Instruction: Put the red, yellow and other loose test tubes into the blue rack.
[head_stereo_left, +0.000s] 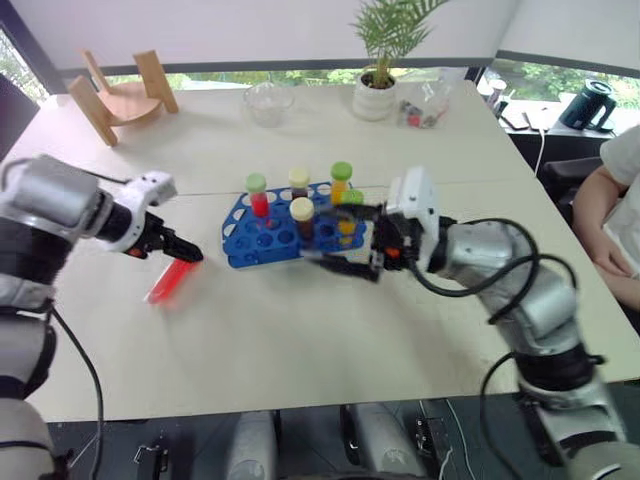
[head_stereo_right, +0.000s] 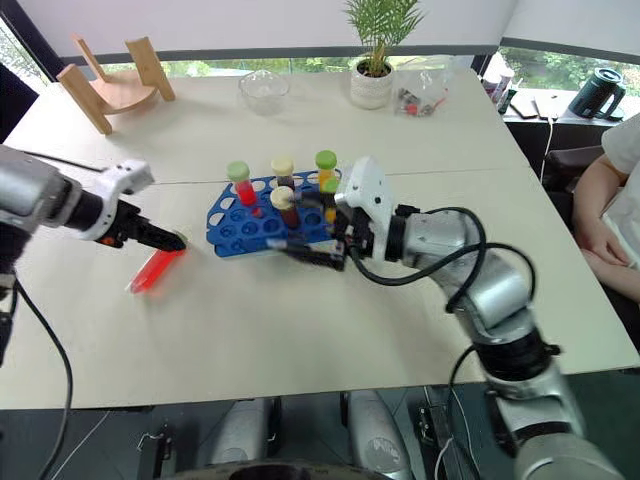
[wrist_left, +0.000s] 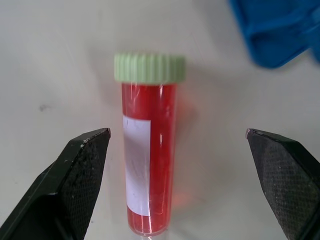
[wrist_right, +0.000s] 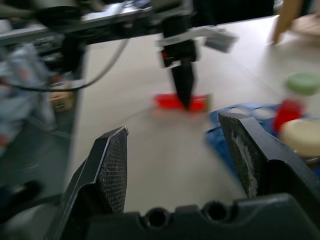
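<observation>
A loose test tube (head_stereo_left: 168, 283) with red liquid and a green cap lies flat on the table, left of the blue rack (head_stereo_left: 245, 240). My left gripper (head_stereo_left: 188, 256) points down over it, open. In the left wrist view the tube (wrist_left: 149, 165) lies between the two spread fingers (wrist_left: 85, 160), untouched. Several capped tubes stand upright in the rack, among them a red one (head_stereo_left: 258, 196), a brown one (head_stereo_left: 303, 217) and a yellow one (head_stereo_left: 341, 186). At the rack's right front corner my right gripper (head_stereo_left: 338, 242) is open and holds nothing; its own view shows empty fingers (wrist_right: 114, 170).
A wooden stand (head_stereo_left: 120, 95) is at the far left of the table. A glass bowl (head_stereo_left: 268, 102), a potted plant (head_stereo_left: 378, 88) and a small clear bag (head_stereo_left: 425, 108) line the far edge. A person (head_stereo_left: 612, 215) sits at the right.
</observation>
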